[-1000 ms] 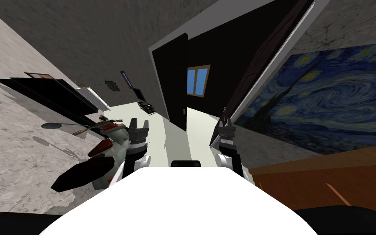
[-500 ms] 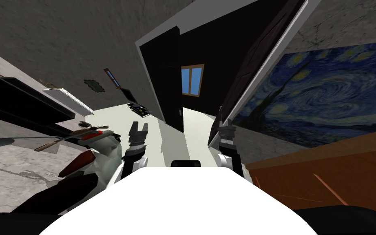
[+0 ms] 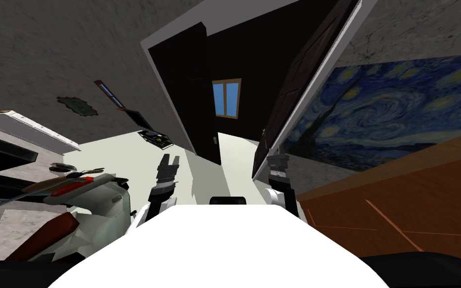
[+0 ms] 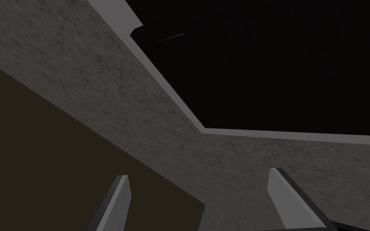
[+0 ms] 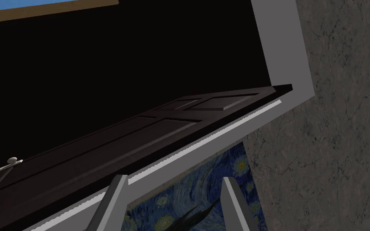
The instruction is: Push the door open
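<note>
The dark brown panelled door (image 3: 284, 107) is standing swung well away from the doorway, its leaf lying close along the white door frame (image 5: 284, 44) on the robot's right, with a black area showing beyond it. The right claw (image 3: 277, 161) is hovering just beside the door's lower edge, its two blade fingers spread about a third of the view apart and gripping nothing. In the right wrist view it (image 5: 176, 206) is pointing up along the leaf and the frame, above a swirling blue night-sky painting (image 5: 188, 200) on the wall. The left claw (image 3: 169, 161) is hanging out in front of the chest, well apart from the door, also spread wide and empty.

The door is looking like a stiff, fairly heavy slab that swings only on its hinges, with a smooth face fingers could slide on. No clamping seems needed: flat pressure on a recessed panel near the small pale lever handle (image 5: 3, 166), far from the hinges, should be giving the most leverage.
</note>
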Available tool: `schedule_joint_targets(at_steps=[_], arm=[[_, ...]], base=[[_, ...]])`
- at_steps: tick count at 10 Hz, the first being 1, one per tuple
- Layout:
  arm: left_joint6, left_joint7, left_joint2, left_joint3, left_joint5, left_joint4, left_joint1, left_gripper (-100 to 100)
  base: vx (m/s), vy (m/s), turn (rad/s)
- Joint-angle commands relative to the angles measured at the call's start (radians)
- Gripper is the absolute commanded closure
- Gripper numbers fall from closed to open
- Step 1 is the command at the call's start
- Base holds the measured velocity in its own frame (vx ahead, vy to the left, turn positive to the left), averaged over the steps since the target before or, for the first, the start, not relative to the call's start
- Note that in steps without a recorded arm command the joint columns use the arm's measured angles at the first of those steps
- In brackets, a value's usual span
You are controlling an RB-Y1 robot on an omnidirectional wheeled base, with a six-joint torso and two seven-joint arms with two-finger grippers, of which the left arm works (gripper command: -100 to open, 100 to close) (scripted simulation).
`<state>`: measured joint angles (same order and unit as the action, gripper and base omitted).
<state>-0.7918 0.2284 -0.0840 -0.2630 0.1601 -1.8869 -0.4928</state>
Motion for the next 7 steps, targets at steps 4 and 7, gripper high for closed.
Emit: schedule_joint_targets(at_steps=[4,7], arm=[[-0.044,0.036,-0.005,-0.054,0.041,0.089,-0.002,-100],[-0.071,0.059,-0.009,-0.091,0.067,0.15,-0.002,-100]], base=[[0.086,0.027,-0.176],[0.088,0.035,-0.171]])
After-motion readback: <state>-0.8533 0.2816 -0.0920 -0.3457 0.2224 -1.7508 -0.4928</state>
